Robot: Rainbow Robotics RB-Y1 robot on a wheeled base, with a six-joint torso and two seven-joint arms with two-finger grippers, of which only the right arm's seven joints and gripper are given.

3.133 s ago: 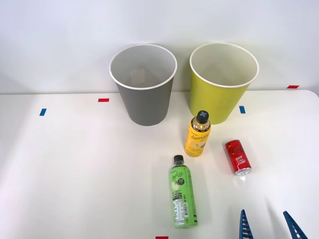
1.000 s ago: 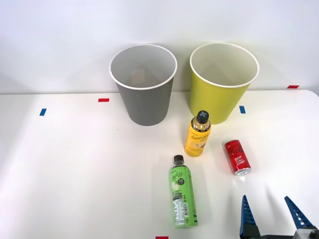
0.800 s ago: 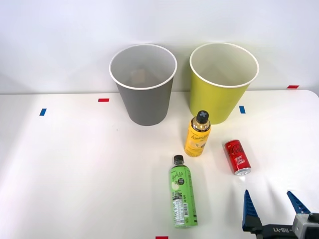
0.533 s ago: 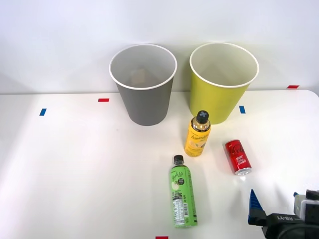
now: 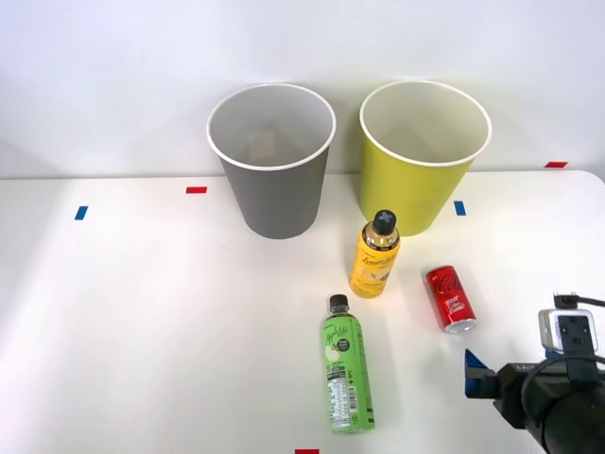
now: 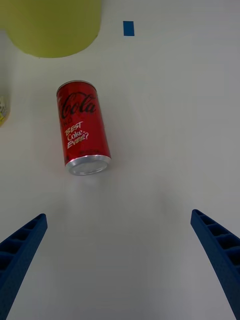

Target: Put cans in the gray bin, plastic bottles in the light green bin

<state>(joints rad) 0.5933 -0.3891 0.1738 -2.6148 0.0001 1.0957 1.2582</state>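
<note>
Right hand: blue ribbed fingers spread wide apart, empty, low over the white desk; in the front view its own wrist body hides most of it. Red can lies on its side just ahead. Yellow bottle upright beyond; green bottle lying flat. Light green bin cut off in the wrist view; gray bin beside it.

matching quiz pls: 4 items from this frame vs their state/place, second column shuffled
Items:
1. red can
2. green bottle
3. yellow bottle
4. right gripper

States:
A. standing upright in front of the light green bin
B. open, nothing between the fingers
C. lying on its side, silver end toward the gripper
D. lying flat, cap pointing toward the bins

Pairs: 1-C, 2-D, 3-A, 4-B
</note>
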